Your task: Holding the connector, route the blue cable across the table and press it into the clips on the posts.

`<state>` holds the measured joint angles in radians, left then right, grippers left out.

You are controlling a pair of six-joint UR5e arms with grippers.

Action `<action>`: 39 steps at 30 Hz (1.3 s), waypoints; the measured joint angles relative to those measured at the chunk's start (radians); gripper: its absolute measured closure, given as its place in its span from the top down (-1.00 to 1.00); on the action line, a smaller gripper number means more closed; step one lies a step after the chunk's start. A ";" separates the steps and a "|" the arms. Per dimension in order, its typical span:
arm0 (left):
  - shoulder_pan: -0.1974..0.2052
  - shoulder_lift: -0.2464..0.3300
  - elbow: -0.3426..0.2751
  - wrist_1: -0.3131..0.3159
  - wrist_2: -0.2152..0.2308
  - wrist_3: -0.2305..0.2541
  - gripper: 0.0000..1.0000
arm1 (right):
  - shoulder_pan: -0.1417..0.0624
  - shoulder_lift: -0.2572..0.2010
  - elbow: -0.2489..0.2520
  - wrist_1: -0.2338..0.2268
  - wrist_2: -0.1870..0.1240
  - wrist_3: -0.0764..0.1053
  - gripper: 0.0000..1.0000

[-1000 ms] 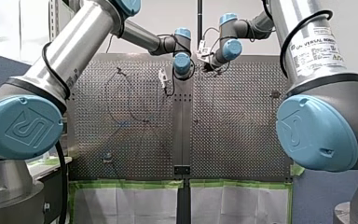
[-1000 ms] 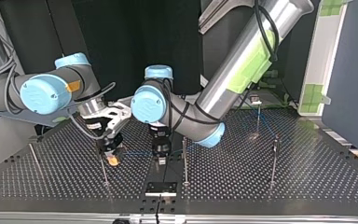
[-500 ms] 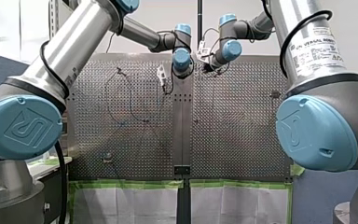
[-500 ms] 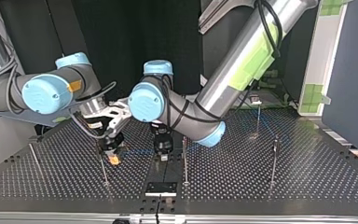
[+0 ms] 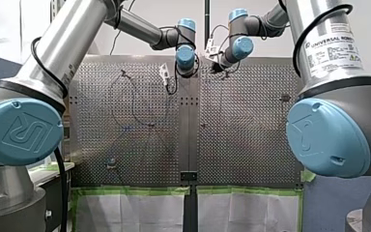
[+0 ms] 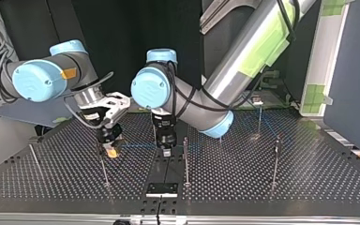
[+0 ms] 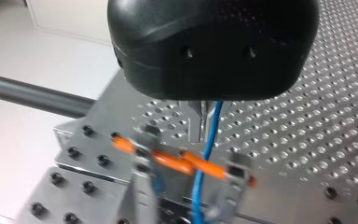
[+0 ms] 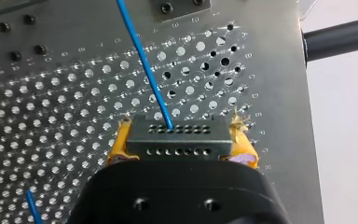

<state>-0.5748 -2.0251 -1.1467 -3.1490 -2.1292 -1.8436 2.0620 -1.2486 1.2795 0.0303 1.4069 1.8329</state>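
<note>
Lifted slightly, right hand (image 8: 182, 136) clamps connector (image 8: 177, 145); left hand (image 7: 198, 127) seemingly pinches blue cable (image 7: 209, 140).

Surfaces as I see them from my remote desk. The grey perforated metal table (image 6: 272, 183) is matt, and thin bare-metal posts (image 6: 186, 161) stand on it. The silver arm tubes (image 5: 72, 43) are brushed metal with a satin sheen, capped by glossy light-blue plastic joint covers (image 5: 24, 130). My left gripper (image 7: 201, 135) has a matt black plastic shell and bare metal fingers (image 7: 192, 123). My right gripper (image 8: 181, 145) has the same shell plus yellow pads (image 8: 120, 148), ragged at the edges. The dark grey connector block (image 8: 177, 135) looks like matt plastic, and the thin blue cable (image 8: 142, 65) is smooth and slightly shiny. At the front view's 6 o'clock hang white sheets (image 5: 130, 210) edged in green tape. Cloth or paper, can't tell.
</note>
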 joint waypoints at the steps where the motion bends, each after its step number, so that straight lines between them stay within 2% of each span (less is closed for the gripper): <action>1: -0.001 0.009 -0.009 0.006 0.000 0.001 -1.00 | 0.001 -0.004 0.007 0.000 0.000 0.000 -1.00; 9: -0.022 0.085 -0.085 0.020 -0.006 0.009 -1.00 | 0.006 -0.050 0.069 0.000 0.000 -0.002 -1.00; 20: -0.066 0.167 -0.182 0.036 -0.025 0.037 -1.00 | 0.006 -0.118 0.120 0.000 0.000 0.005 -1.00; 28: -0.100 0.174 -0.247 0.062 -0.006 0.050 -1.00 | 0.008 -0.124 0.157 -0.001 0.001 0.000 -1.00; 32: -0.108 0.174 -0.282 0.094 0.017 0.048 -1.00 | 0.008 -0.125 0.168 -0.001 0.003 -0.001 -1.00; 39: -0.111 0.174 -0.344 0.155 0.021 0.040 -1.00 | 0.003 -0.123 0.198 -0.010 0.010 -0.001 -1.00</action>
<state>-0.6856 -1.8507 -1.4906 -2.9935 -2.1079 -1.8035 2.0650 -1.3716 1.4774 0.0207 1.4167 1.8319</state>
